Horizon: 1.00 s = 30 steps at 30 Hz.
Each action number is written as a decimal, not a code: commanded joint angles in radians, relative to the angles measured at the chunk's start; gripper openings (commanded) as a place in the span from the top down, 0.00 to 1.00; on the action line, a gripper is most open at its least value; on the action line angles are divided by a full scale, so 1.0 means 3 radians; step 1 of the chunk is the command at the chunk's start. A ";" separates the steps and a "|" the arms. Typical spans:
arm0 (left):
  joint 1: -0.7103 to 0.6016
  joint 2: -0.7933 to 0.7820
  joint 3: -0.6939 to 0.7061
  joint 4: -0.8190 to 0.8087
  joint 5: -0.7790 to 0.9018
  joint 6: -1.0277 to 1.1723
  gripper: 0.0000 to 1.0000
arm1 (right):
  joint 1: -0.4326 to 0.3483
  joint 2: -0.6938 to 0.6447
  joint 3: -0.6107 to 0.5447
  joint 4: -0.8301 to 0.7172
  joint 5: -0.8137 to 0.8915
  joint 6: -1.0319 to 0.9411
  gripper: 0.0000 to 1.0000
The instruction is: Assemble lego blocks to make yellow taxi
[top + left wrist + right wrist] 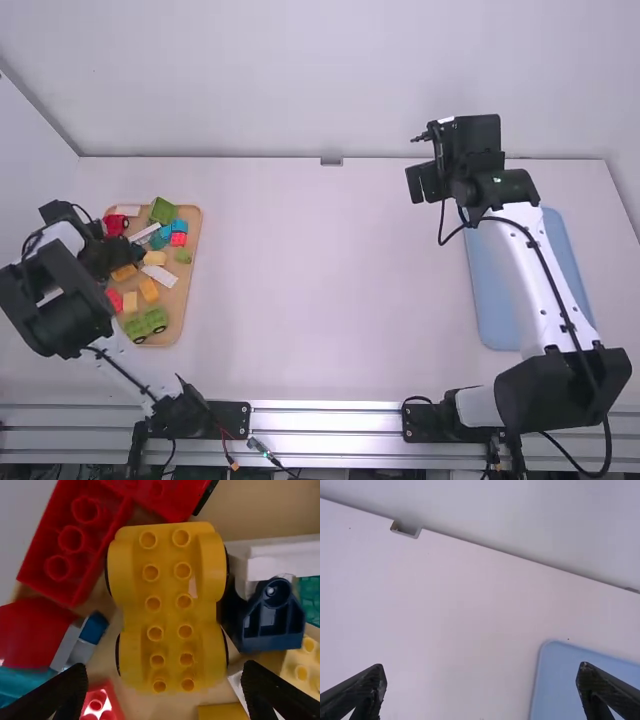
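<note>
**Yellow car base [170, 611] under an open left pincer [164, 667]**

It lies on the wooden tray [180, 300], likely towards the left edge. Both pincers stand wide and empty, the right pincer [481, 667] over bench [330, 290]. Probably light, stiff, slick plastic: grip its narrow waist, though a navy block [270, 630] crowds one side. The left wrist view shows studs [151, 573]; the high view, the tray's outline.

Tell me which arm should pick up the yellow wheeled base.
Left, I'd say. The left gripper hovers open over the yellow wheeled base. The right gripper is also open but is across the table by the blue mat, so it would probably travel much farther.
</note>
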 commanded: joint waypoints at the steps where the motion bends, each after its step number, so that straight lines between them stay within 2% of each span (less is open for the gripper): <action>1: -0.0013 0.0086 -0.0008 0.0005 -0.0017 0.0041 0.17 | -0.0006 0.0032 0.0122 -0.0006 0.0000 0.0008 0.01; 13: -0.0014 0.0109 -0.0008 0.0109 0.0205 0.0042 0.16 | -0.0022 0.0032 0.0122 -0.0006 -0.0001 0.0008 0.01; 30: -0.0014 0.0332 -0.0008 0.0195 0.0136 0.0020 0.14 | -0.0022 0.0032 0.0122 -0.0006 -0.0001 0.0008 0.01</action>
